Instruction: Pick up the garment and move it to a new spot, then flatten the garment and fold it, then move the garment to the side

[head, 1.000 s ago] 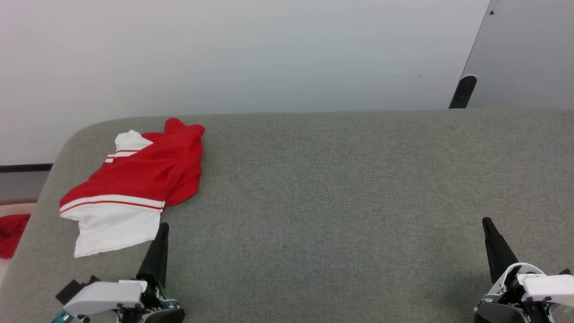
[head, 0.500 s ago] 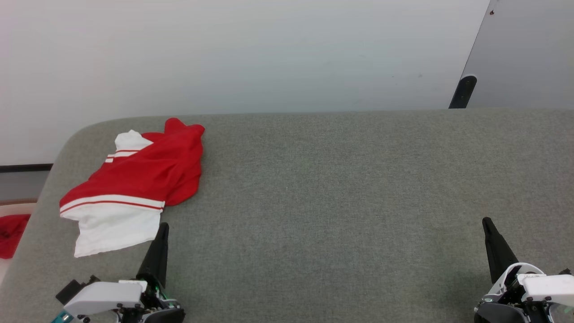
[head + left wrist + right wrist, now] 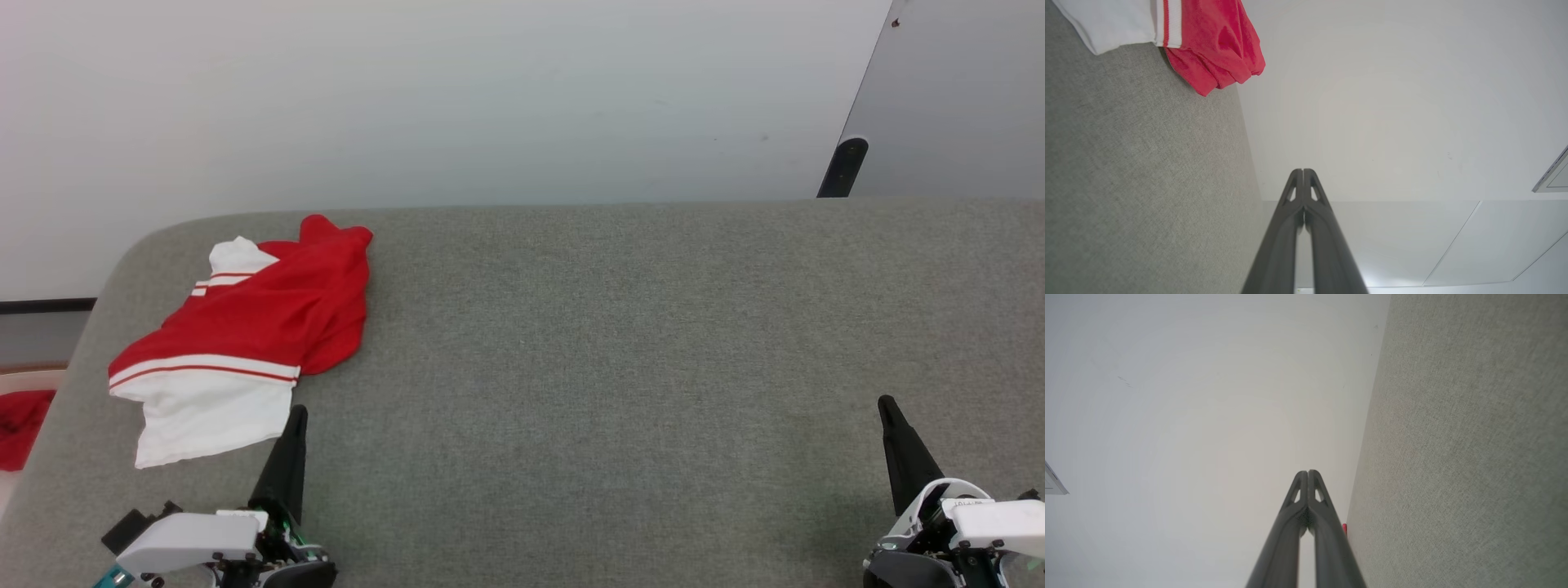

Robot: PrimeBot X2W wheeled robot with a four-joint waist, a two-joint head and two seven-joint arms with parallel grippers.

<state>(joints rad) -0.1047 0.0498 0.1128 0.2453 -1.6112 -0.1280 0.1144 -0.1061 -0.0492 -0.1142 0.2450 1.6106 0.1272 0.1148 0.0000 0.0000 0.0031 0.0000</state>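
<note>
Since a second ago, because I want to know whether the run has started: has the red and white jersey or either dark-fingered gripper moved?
Nothing visibly changed. The crumpled red jersey T-shirt with white sleeves lies untouched at the left of the grey fabric-covered surface; the left gripper and right gripper stay shut and empty.

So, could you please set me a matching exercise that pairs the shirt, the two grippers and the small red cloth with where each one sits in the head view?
Things
1. shirt
2. left gripper
3. right gripper
4. small red cloth

Places
A. lower right, shut, over bare table
B. beyond the table's left edge, at the picture's left border
C. crumpled on the left part of the table
D. lower left, shut, tip close to the shirt's white part

Pairs: 1-C, 2-D, 3-A, 4-B
</note>
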